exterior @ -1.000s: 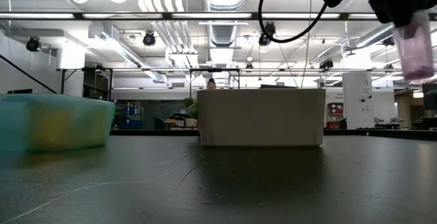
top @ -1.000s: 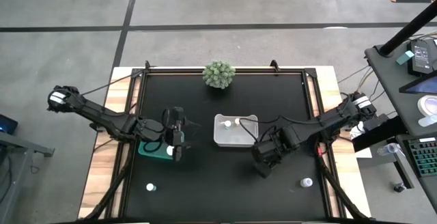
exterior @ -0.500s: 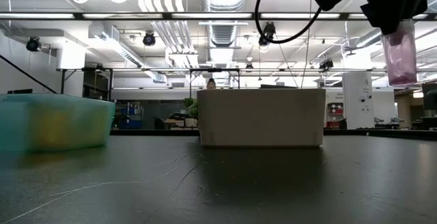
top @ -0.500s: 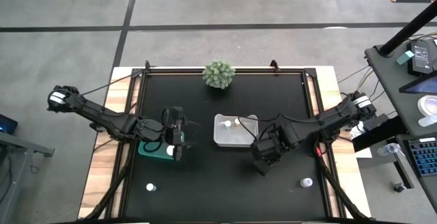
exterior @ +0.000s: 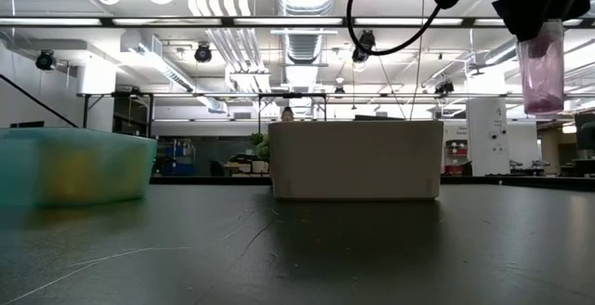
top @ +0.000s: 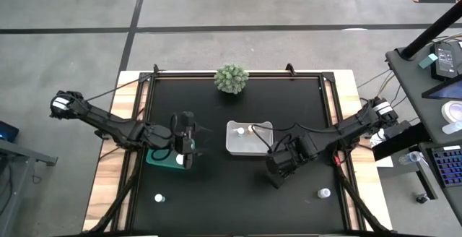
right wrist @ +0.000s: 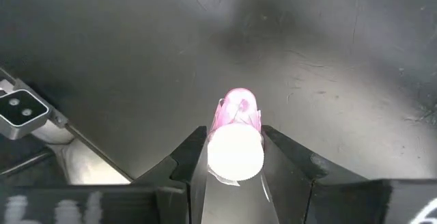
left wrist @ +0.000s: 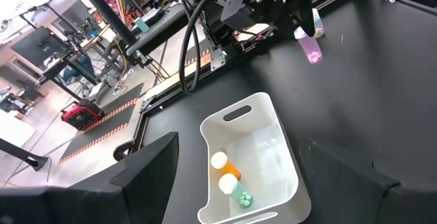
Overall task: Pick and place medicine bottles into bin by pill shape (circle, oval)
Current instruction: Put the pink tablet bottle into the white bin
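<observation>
My right gripper [top: 278,166] is shut on a pink-tinted clear medicine bottle [exterior: 542,68] with a white cap. It holds the bottle above the black table, just near-right of the white bin [top: 249,139]. The bottle also shows in the left wrist view [left wrist: 311,43]. My left gripper [top: 186,147] is open and empty, above the teal bin [top: 160,156]. The white bin holds a few bottles [left wrist: 229,182]. A white cap [top: 179,160] shows in the teal bin. Two bottles stand on the table near the front, one at the left [top: 159,198] and one at the right [top: 324,192]. My right gripper pinches the bottle's white-capped top end [right wrist: 235,149] between its two fingers [right wrist: 194,162], which come from above and point down. The bottle hangs upright below the fingers with its pink body [right wrist: 237,109] downward, lifted clear of the table.
A green spiky ball plant [top: 231,78] stands at the table's far edge, in the middle. The two bins sit side by side mid-table, and bare black mat [top: 238,194] lies in front of them. Desks with equipment [top: 440,114] stand beyond the table's right edge.
My right gripper has shifted a little toward the table's left with the pink bottle. The bottle stays upright and clear of the table.
</observation>
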Motion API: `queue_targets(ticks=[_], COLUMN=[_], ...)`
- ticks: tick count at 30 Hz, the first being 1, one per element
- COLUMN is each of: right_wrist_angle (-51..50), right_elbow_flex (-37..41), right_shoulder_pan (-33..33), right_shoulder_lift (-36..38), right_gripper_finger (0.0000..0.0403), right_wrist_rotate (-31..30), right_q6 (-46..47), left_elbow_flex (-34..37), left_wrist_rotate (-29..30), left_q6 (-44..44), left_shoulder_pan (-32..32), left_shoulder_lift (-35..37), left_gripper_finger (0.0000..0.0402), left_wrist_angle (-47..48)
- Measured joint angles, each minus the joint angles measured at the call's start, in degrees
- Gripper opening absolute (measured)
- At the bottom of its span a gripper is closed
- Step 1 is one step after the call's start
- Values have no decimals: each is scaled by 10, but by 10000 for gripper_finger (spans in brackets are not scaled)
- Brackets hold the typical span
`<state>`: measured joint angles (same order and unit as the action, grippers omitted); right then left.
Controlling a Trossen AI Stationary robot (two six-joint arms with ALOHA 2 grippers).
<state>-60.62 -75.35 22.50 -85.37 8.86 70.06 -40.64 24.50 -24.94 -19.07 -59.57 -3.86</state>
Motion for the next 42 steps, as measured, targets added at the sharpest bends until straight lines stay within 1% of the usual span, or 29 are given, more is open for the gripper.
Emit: queue_targets(ticks=[7, 29, 33, 42], right_wrist_angle=[2, 13, 13, 13], right_elbow_flex=[4, 4, 5, 6], right_shoulder_pan=[7, 9, 9, 9], right_shoulder_lift=[0, 0, 0, 0], right_gripper_finger=[114, 114, 114, 114], right_wrist_rotate=[-14, -16, -29, -32], right_q6=[9, 9, 9, 8], left_elbow_flex=[0, 0, 0, 0], left_wrist_rotate=[0, 0, 0, 0], left_q6=[-14, -13, -12, -10], left_shoulder_pan=[4, 6, 6, 6], left_shoulder_lift=[0, -1, -1, -1], left_gripper_finger=[286, 286, 286, 286], left_wrist_angle=[-5, -5, -5, -5])
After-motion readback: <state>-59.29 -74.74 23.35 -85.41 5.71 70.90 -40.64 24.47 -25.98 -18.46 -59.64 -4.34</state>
